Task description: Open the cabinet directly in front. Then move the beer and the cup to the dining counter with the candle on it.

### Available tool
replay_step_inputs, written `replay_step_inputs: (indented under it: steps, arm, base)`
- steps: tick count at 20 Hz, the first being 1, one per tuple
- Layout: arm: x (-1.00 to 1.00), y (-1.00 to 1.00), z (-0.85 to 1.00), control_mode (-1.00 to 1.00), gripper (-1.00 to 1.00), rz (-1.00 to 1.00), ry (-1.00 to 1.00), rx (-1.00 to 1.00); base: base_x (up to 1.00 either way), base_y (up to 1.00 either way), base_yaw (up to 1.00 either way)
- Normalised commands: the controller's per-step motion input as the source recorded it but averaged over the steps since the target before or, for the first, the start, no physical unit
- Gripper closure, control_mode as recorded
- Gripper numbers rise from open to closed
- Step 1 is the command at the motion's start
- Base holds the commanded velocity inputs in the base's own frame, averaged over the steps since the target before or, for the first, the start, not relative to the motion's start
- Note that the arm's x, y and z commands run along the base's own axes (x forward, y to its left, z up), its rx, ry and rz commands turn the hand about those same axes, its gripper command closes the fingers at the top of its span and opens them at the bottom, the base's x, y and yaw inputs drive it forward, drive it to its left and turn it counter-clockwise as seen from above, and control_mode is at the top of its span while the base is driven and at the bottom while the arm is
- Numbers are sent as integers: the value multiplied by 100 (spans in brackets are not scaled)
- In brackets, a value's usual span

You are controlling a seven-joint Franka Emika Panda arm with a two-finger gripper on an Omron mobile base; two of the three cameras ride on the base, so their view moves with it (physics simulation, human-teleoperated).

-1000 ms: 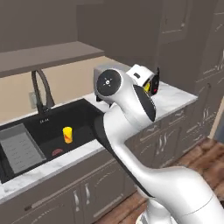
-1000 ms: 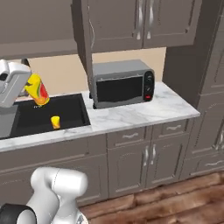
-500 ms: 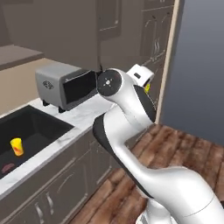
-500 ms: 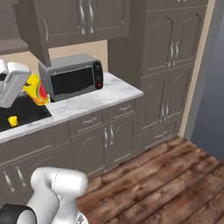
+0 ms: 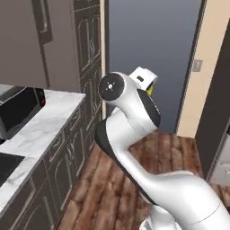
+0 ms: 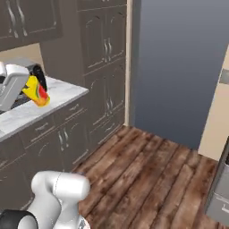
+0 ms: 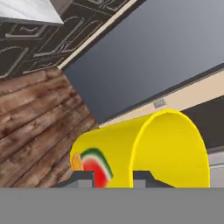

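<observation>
Small tapered yellow cup w/ orange-red base (image 6: 36, 91) gripped in claw (image 6: 27, 87), mid-carry; dining worktop drop-off, beer still to do.

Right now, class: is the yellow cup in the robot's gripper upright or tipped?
Tipped. In the right base view the cup leans well off vertical in the gripper; in the hand view it lies almost sideways.

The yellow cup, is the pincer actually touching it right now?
Touching. In the hand view the cup sits directly over both dark fingertips with no gap; in the right base view the pincer carries it, tilted, above the floor.
</observation>
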Motion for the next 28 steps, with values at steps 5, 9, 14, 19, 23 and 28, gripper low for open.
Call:
replay_step_inputs:
  steps: [5, 9, 14, 19, 23, 28]
  arm:
    - [0, 0, 0, 100, 100, 0, 0, 0]
    - [0, 0, 0, 100, 100, 0, 0, 0]
    - [0, 0, 0, 100, 100, 0, 0, 0]
    - [0, 0, 0, 100, 100, 0, 0, 0]
    - [0, 0, 0, 100, 100, 0, 0, 0]
    - [0, 0, 0, 100, 100, 0, 0, 0]
  base:
    - [-2, 0, -72]
    - [0, 0, -73]
    - [-3, 0, -73]
    - [-1, 0, -73]
    - [0, 0, -73]
    - [0, 0, -73]
